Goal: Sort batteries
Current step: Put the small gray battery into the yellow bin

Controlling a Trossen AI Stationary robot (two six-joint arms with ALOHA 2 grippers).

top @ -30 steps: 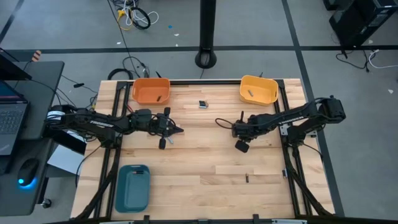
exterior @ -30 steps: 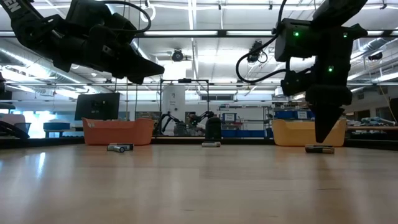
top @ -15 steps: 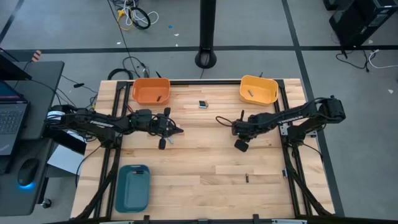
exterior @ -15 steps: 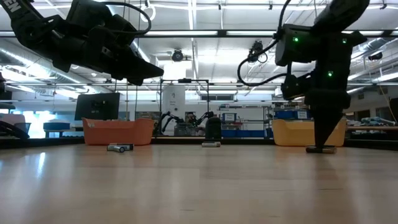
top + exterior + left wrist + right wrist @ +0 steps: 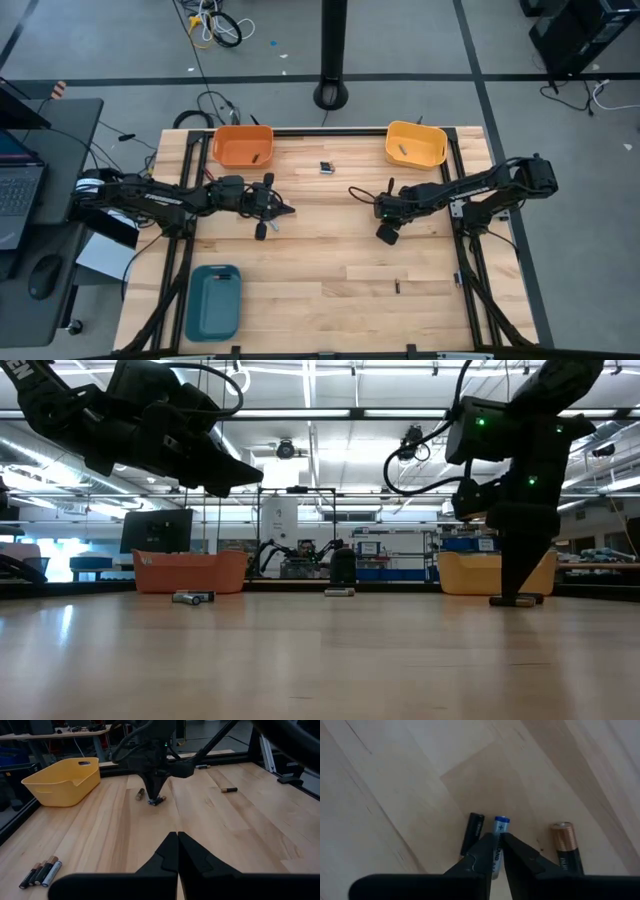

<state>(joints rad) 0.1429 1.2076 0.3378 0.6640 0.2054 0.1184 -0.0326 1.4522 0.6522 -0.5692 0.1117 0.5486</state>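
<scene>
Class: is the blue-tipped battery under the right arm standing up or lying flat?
Lying flat: the blue-tipped battery rests lengthwise on the table, between the right tool fingers.

From overhead you saw the whole table [image 5: 320,262] straight down. The low camera looked level across its top into the room. The left wrist camera faced across the table at the right gripper [image 5: 155,800]; the right wrist camera sat close above the batteries [image 5: 496,846] there, sharing that spot.
</scene>
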